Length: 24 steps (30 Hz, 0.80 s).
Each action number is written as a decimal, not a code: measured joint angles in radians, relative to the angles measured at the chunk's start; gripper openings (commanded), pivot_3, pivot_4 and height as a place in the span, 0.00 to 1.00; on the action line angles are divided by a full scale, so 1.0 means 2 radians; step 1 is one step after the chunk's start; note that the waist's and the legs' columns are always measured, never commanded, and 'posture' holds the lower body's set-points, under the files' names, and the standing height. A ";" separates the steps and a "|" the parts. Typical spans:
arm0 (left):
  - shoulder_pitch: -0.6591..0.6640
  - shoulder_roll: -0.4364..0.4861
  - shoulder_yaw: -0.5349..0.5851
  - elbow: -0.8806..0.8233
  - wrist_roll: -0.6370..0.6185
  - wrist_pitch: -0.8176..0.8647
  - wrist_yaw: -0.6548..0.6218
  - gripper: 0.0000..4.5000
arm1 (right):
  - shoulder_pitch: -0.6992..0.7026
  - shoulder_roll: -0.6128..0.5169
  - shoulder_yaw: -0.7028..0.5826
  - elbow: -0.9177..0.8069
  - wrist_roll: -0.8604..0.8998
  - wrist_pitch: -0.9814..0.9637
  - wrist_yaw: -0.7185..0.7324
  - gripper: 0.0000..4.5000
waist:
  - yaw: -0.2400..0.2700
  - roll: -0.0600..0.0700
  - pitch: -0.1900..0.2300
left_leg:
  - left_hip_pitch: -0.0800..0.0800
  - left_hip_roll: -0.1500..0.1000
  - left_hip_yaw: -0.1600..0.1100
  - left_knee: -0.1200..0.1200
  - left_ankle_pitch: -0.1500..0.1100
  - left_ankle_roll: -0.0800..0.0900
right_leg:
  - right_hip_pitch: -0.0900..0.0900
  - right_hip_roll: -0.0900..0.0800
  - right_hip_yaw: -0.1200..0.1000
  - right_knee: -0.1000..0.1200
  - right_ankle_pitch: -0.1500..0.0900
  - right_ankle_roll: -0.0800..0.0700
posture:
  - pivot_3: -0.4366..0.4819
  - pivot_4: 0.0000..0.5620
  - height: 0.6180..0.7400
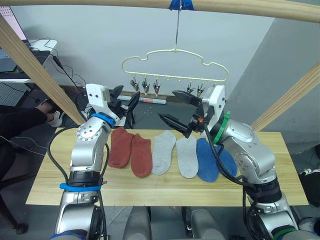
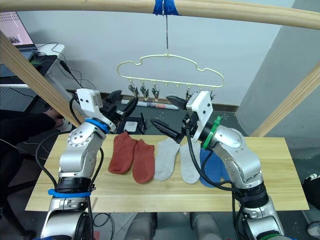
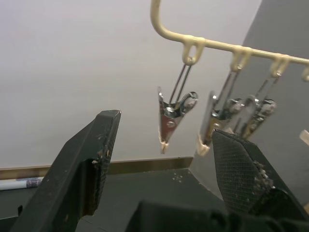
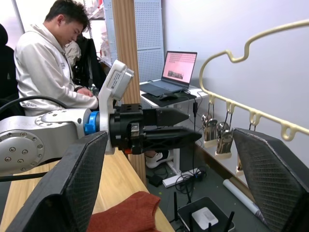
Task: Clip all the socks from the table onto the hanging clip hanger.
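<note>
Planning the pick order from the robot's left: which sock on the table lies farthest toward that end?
The outer rust-red sock, beside the left arm; its twin, both grey socks and both blue ones lie further right.

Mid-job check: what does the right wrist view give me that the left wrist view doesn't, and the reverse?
Right wrist view alone: the left end effector seen from the side, a seated person, an open laptop, and a rust-red sock on the table. Left wrist view alone: a close look at one silver clip hanging between that end effector's open fingers, and a roll on the floor by the wall. Both: the pale-yellow clip hanger with its clips.
</note>
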 measured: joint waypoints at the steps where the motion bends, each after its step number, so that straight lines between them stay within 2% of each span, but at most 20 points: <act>1: -0.001 -0.002 0.000 0.005 0.001 -0.005 0.000 0.75 | -0.002 0.001 0.001 0.000 0.000 0.000 0.000 0.95 | 0.000 0.000 0.000 | 0.000 0.000 0.000 0.000 0.000 0.000 | 0.000 0.000 0.000 0.000 0.000 0.000 | 0.47 0.41 1.00; 24: -0.046 -0.015 0.000 0.086 0.015 -0.061 0.009 0.75 | -0.016 0.003 0.000 0.007 0.001 0.002 0.000 0.95 | -0.001 0.000 0.000 | 0.000 0.000 -0.001 0.001 0.001 -0.001 | 0.000 0.000 -0.001 0.002 0.000 0.000 | 0.45 0.42 1.00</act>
